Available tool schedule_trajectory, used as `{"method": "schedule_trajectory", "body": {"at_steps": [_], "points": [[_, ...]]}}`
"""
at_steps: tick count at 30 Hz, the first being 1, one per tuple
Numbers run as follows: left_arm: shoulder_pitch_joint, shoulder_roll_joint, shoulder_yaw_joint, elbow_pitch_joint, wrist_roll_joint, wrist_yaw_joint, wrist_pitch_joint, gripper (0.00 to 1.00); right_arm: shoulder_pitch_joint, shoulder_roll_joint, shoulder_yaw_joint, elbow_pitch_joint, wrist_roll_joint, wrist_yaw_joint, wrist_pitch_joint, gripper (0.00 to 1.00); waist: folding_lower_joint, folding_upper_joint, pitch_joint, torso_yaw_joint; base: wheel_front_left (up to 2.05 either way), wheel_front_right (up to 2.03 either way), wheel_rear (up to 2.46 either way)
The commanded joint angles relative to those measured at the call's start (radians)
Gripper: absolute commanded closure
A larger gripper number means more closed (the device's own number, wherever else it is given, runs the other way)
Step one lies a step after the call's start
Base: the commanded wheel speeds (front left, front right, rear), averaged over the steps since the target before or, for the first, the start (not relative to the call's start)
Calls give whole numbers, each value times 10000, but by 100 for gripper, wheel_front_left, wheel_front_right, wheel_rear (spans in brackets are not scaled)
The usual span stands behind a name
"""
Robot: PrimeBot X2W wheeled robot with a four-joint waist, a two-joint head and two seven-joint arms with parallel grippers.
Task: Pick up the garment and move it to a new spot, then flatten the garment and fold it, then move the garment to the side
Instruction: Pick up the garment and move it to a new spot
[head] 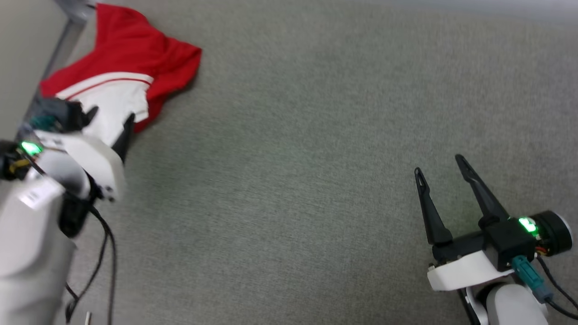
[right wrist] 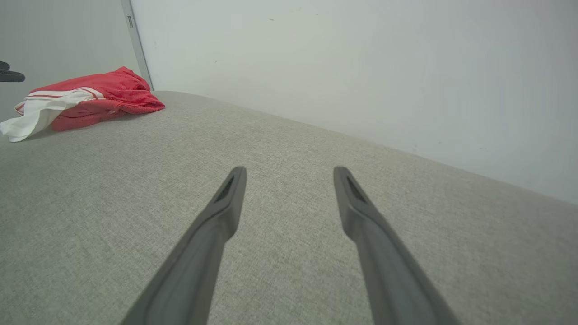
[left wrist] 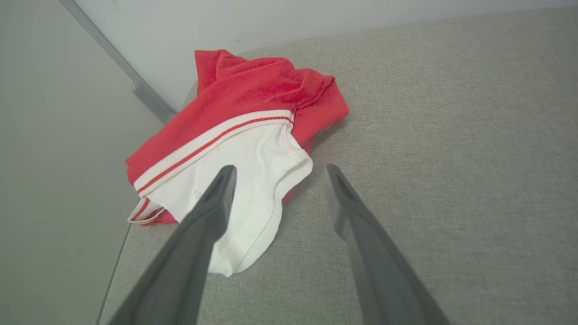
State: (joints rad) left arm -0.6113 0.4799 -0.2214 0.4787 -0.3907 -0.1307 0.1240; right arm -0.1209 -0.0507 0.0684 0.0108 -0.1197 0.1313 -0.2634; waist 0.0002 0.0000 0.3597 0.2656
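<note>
The garment [head: 131,58] is a crumpled red shirt with a white sleeve and red-and-white striped trim, lying at the far left corner of the grey surface. The left wrist view looks down on the garment [left wrist: 253,113], whose white sleeve points toward the camera. My left gripper [head: 110,118] hovers over that sleeve, open, nothing between its fingers [left wrist: 221,189]. In the left wrist view the left gripper [left wrist: 277,174] straddles the sleeve's right edge. My right gripper [head: 440,164] stands open at the lower right, far from the garment [right wrist: 90,97]. The right gripper [right wrist: 289,174] holds nothing.
The grey fabric surface [head: 293,158] stretches wide between the two arms. A pale wall [right wrist: 338,58] runs along its far edge, and a metal post [left wrist: 135,85] stands at the corner behind the shirt. Black cables [head: 101,253] hang by my left arm.
</note>
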Motion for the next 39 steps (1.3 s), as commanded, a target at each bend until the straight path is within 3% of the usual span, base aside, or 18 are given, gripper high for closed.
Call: {"method": "schedule_trajectory", "body": {"at_steps": [1,5,10,18,19,20,24,29,38,39], "points": [[-288,100,-52,31,-236,10,133,0,-183,11,-40,-74,-71,-10,-21,0,-2,0,713,-386,0,0,0],[-1225,1119,-884,414,-1656,8,1380,0,-403,9,-183,-251,-180,-10,-21,0,-2,0,1323,-603,0,0,0],[-2135,1886,-1608,927,-3242,7,2434,0,-560,8,-164,-422,-245,-10,-21,0,-2,0,1865,-826,0,0,0],[-3003,2345,-2626,1926,-4669,6,3183,0,-749,5,-255,-584,-293,-12,-18,0,-2,0,2365,-1043,0,0,0],[-3020,2327,-2816,2003,-4843,6,3308,44,-749,5,-272,-582,-287,-12,-18,0,-2,0,2377,-1051,0,0,0],[-3028,2321,-2986,2049,-5005,6,3408,100,-745,5,-286,-582,-284,-12,-16,0,-2,0,2378,-1052,0,0,0],[-3039,2333,-3411,2211,-5467,4,3135,100,-688,5,-285,-480,-235,-12,-16,0,-2,0,2199,-1014,0,0,0],[-3120,2661,-3765,2382,-5497,6,1973,100,-715,5,-142,-331,-88,-10,-19,0,-2,0,1593,-990,0,0,0],[-3539,3364,-4366,2192,-4491,5,-902,100,-436,6,-80,175,485,-10,-21,0,-2,0,-115,-1069,0,0,0],[-3729,3529,-4416,1939,-4072,44,-1639,100,-328,6,-51,369,699,-10,-21,0,-2,0,-691,-1176,0,0,0]]}}
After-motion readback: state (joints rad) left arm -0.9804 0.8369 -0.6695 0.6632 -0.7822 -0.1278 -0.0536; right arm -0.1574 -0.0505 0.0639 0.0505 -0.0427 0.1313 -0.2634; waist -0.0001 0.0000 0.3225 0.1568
